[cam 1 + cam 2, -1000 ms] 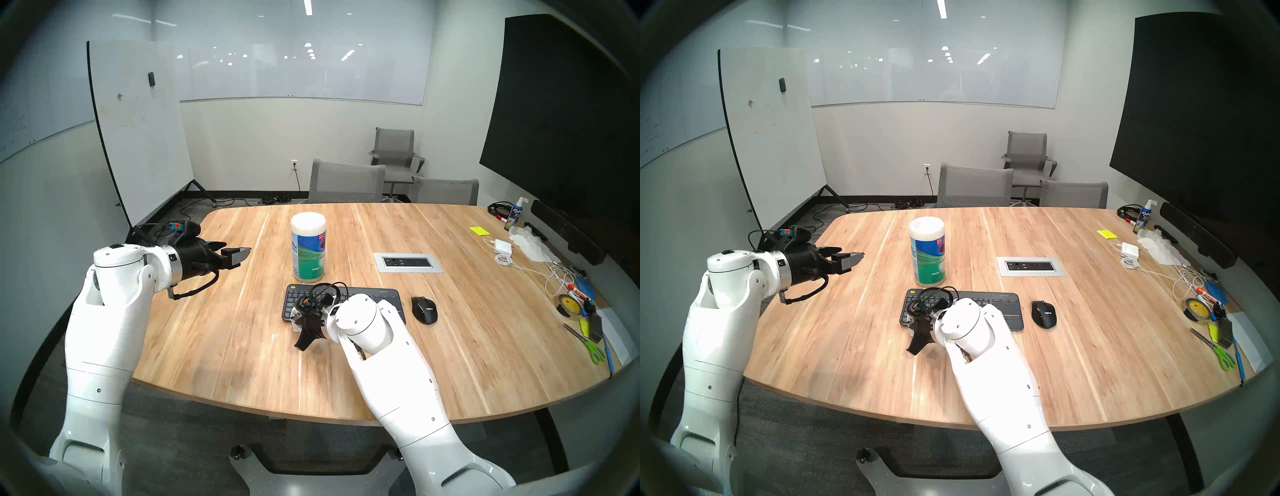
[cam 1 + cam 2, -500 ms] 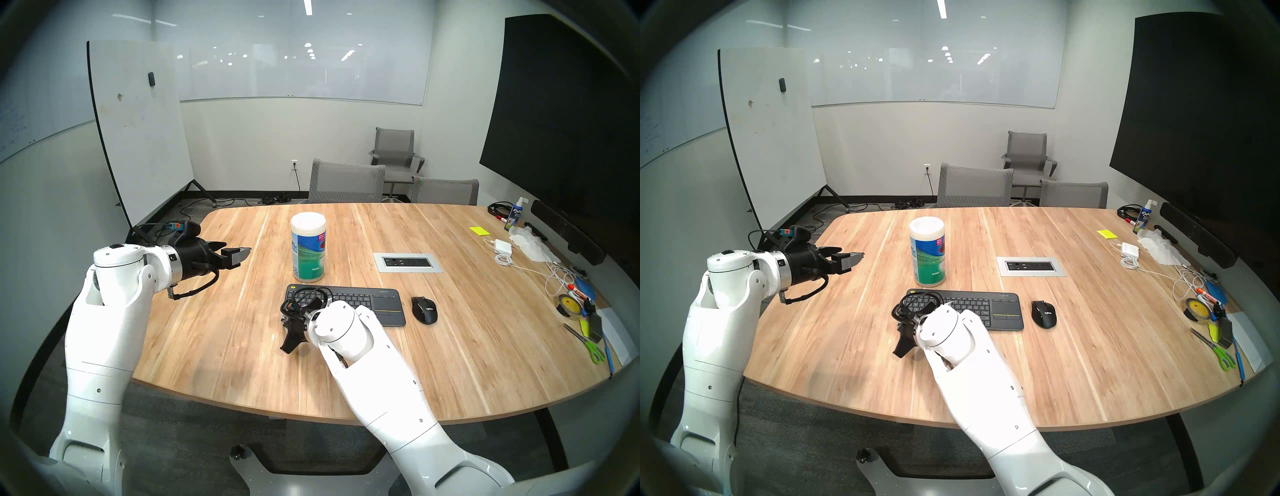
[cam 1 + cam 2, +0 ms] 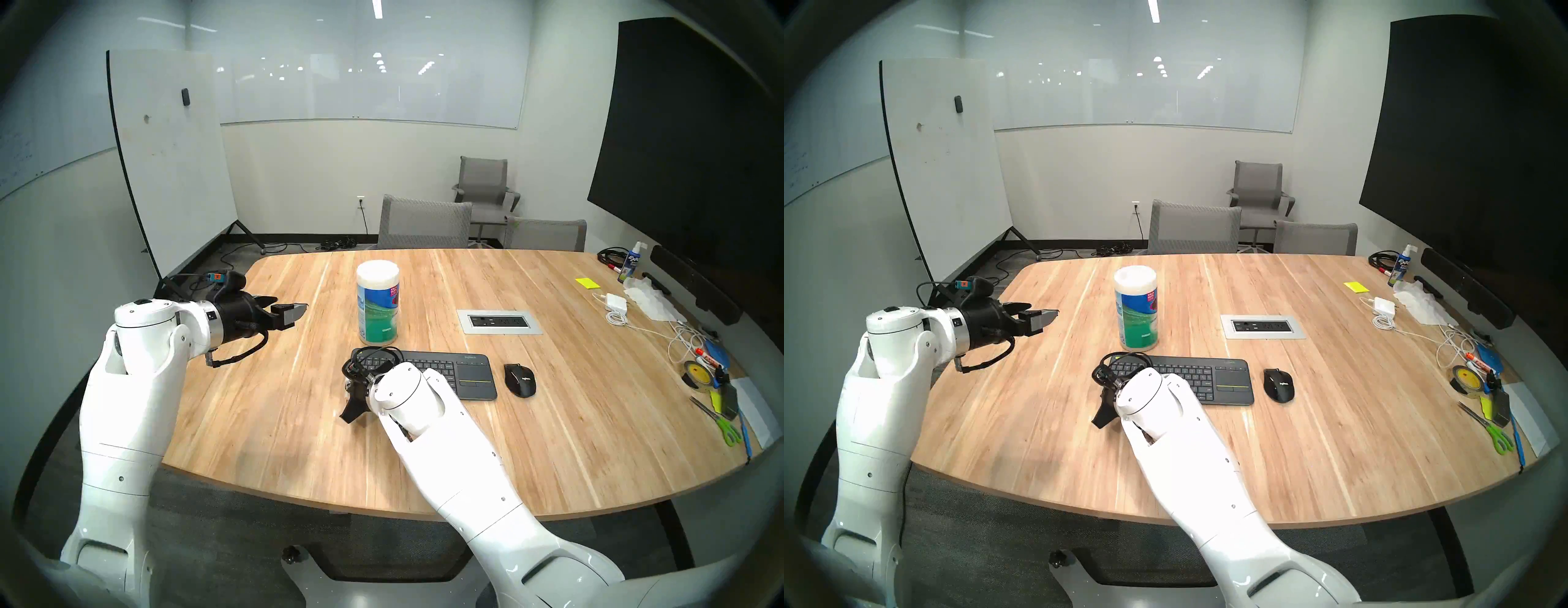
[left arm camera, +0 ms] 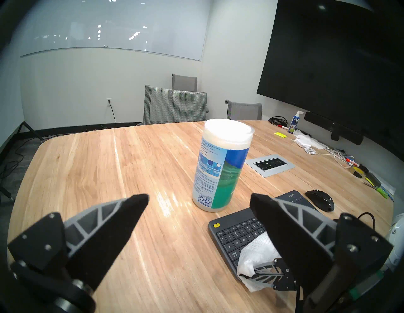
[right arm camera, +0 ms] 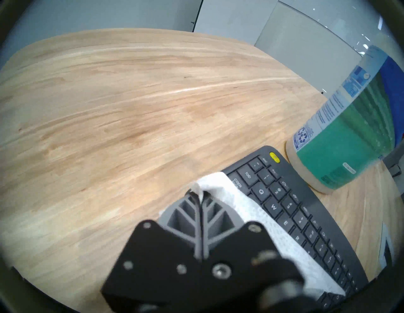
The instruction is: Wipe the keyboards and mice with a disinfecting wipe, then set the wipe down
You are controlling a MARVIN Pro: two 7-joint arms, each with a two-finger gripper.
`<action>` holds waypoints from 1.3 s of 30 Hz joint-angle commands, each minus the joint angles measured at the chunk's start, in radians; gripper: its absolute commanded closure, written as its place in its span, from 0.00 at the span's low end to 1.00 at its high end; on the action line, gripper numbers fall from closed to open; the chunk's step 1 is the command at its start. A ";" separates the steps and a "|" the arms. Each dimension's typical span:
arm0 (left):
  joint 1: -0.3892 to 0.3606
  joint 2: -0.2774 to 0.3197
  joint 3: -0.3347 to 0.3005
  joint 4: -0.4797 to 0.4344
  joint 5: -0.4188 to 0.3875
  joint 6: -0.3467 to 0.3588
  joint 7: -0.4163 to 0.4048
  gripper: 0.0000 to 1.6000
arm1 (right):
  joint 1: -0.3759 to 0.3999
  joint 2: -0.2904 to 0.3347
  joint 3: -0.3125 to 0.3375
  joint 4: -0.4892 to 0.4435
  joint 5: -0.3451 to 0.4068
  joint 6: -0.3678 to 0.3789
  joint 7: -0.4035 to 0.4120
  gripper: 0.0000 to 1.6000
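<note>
The dark-grey keyboard [image 3: 449, 368] lies mid-table, and the black mouse [image 3: 520, 380] sits just right of it. My right gripper [image 5: 197, 194] is shut on the white wipe [image 5: 238, 207]. The wipe drapes over the keys at the keyboard's [image 5: 295, 209] near-left corner. In the left wrist view the wipe [image 4: 255, 251] bunches around those shut fingers. My left gripper [image 3: 297, 312] hovers over the table's left side, open and empty, well apart from the keyboard. The head views hide the wipe behind my right wrist.
A white-lidded blue-green canister [image 3: 379, 303] stands just behind the keyboard's left end. A grey outlet panel [image 3: 499, 322] is set in the table. Cables, tape, scissors and a tissue heap [image 3: 649, 301] crowd the right edge. Grey chairs [image 3: 424, 223] line the far side.
My right arm has slid left along the keyboard with the wipe, just a little, at its left end. The left arm has not moved.
</note>
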 commanded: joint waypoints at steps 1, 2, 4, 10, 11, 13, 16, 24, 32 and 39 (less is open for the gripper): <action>-0.013 -0.001 -0.003 -0.023 -0.002 -0.004 0.000 0.00 | 0.068 -0.035 0.030 0.001 0.011 -0.002 -0.019 1.00; -0.013 -0.001 -0.003 -0.023 -0.002 -0.004 0.000 0.00 | 0.072 -0.035 0.034 0.006 0.011 -0.002 -0.022 1.00; -0.013 -0.002 -0.003 -0.023 -0.002 -0.004 0.001 0.00 | 0.079 -0.034 0.040 0.021 0.011 -0.006 -0.027 1.00; -0.013 -0.002 -0.003 -0.024 -0.002 -0.004 0.002 0.00 | 0.082 -0.025 0.043 0.044 0.006 -0.017 -0.035 1.00; -0.013 -0.002 -0.003 -0.024 -0.002 -0.004 0.002 0.00 | 0.076 -0.021 0.042 0.041 0.005 -0.018 -0.034 1.00; -0.013 -0.002 -0.003 -0.025 -0.002 -0.004 0.002 0.00 | 0.069 -0.011 0.034 0.037 -0.001 -0.020 -0.028 1.00; -0.013 -0.002 -0.003 -0.025 -0.002 -0.004 0.002 0.00 | 0.053 0.005 0.025 0.029 -0.008 -0.030 -0.026 1.00; -0.013 -0.002 -0.003 -0.025 -0.002 -0.004 0.002 0.00 | 0.016 0.061 0.013 -0.046 -0.012 -0.013 0.034 1.00; -0.013 -0.002 -0.003 -0.025 -0.002 -0.004 0.002 0.00 | 0.022 0.074 0.041 -0.038 -0.015 -0.019 0.041 1.00; -0.013 -0.002 -0.003 -0.024 -0.002 -0.004 0.001 0.00 | 0.061 0.066 0.087 0.013 -0.012 -0.025 0.028 1.00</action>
